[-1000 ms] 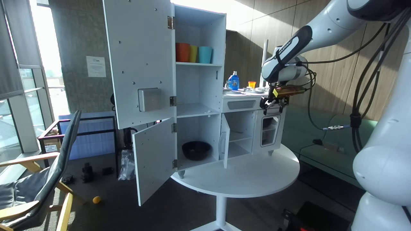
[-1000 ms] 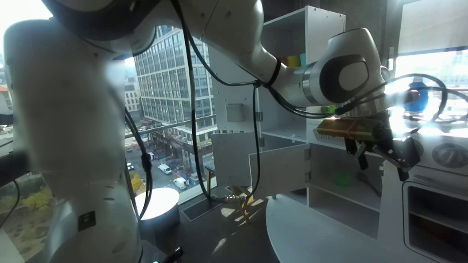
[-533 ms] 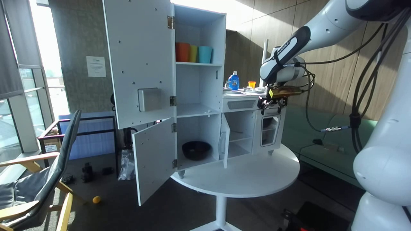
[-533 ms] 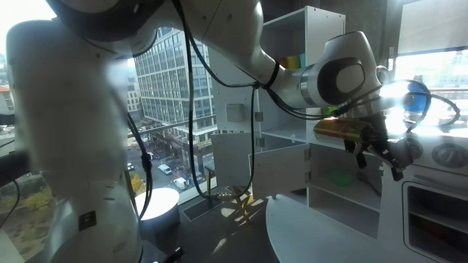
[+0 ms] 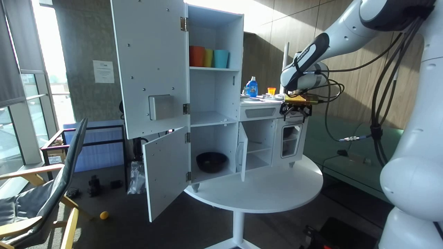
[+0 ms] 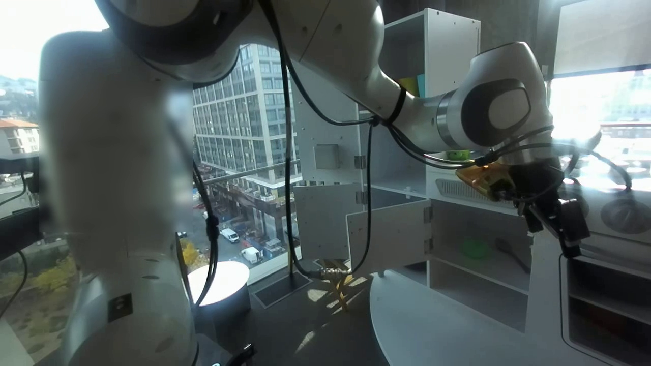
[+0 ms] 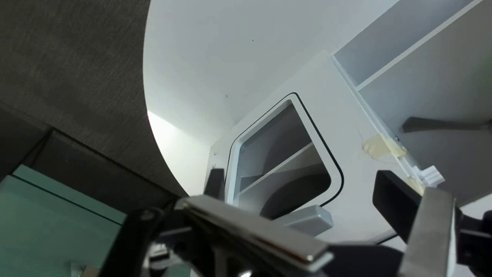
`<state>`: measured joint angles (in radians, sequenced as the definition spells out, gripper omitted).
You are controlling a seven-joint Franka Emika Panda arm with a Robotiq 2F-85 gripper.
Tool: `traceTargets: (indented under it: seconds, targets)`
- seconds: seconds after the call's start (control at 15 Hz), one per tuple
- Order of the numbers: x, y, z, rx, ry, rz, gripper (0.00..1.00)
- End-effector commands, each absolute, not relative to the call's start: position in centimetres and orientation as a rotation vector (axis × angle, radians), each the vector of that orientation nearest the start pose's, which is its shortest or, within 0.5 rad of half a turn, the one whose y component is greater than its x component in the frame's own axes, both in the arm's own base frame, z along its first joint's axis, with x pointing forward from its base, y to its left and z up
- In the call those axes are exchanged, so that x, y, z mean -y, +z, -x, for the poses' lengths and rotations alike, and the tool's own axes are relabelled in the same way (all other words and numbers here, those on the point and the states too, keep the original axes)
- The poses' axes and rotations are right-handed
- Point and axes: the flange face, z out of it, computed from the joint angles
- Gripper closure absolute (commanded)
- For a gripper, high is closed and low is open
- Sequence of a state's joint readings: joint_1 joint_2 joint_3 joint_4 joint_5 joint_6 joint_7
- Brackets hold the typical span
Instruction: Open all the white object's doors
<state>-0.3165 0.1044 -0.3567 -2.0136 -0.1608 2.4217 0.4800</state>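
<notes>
By the oven door (image 7: 319, 142) | gripper (image 7: 301, 184): fingers spread | handle (image 7: 305, 220) partly hidden behind it | tall door (image 5: 151, 69) cropped at top

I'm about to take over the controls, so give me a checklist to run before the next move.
1. Tall upper door open: ok.
2. Lower door beneath it open: ok.
3. Middle cabinet door open: ok.
4. Oven door open: not ok, it looks shut.
5. Gripper open: ok, jaws apart.
6. Oven handle squarely between the jaws: cannot tell; the wrist view shows it partly hidden and depth is unclear.
</notes>
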Motion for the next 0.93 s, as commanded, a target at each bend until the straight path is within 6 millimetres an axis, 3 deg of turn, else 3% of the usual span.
traceTargets:
  seconds: [0.0,0.33,0.87]
  targets:
    - [40.5,44.7,-45.6,-1.849,-0.533,2.646,0.00]
    - [44.6,43.8,-43.2,-2.005,-0.533,2.367,0.00]
    - [46.6,40.8,-45.2,-2.071,-0.570,2.128,0.00]
